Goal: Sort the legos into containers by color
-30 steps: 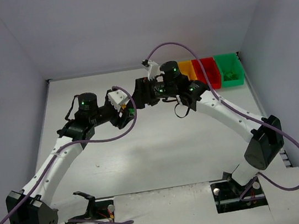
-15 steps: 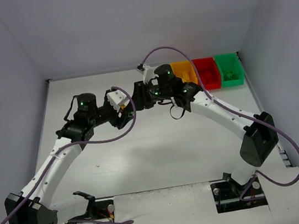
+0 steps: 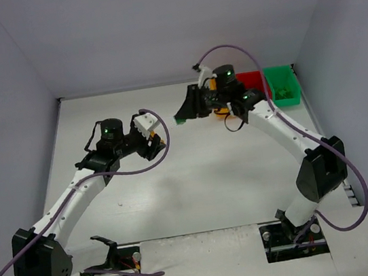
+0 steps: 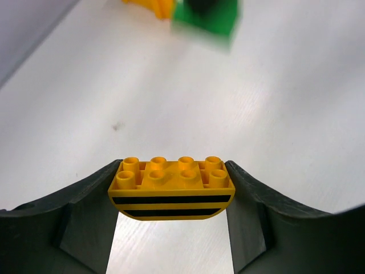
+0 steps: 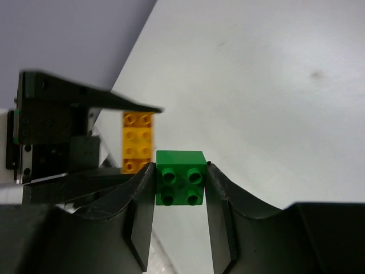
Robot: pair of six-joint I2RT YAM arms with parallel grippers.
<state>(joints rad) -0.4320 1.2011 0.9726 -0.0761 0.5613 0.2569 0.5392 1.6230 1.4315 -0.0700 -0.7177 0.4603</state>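
My left gripper [image 4: 172, 169] is shut on a yellow lego [image 4: 171, 186] with two black stripes, gripping its two ends well above the table. From above, this gripper [image 3: 160, 141] sits left of centre. My right gripper [image 5: 179, 168] is shut on a small green lego [image 5: 180, 177] and holds it in the air [image 3: 180, 118], a short way right of the left gripper. In the right wrist view the yellow lego [image 5: 137, 141] shows beyond the green one. The red container [image 3: 253, 80] and green container [image 3: 282, 86] stand at the back right. The yellow-orange container [image 3: 220, 111] is mostly hidden behind the right arm.
White walls close off the left, back and right of the table [image 3: 196, 177]. The right arm's forearm [image 3: 278, 125] slants in front of the containers. Purple cables [image 3: 133, 169] loop over both arms. The green container holds small green pieces.
The grippers met at the centre earlier. The right gripper closed on the green lego, pulled it off the yellow one and drew back to the right. The left gripper kept the yellow lego.
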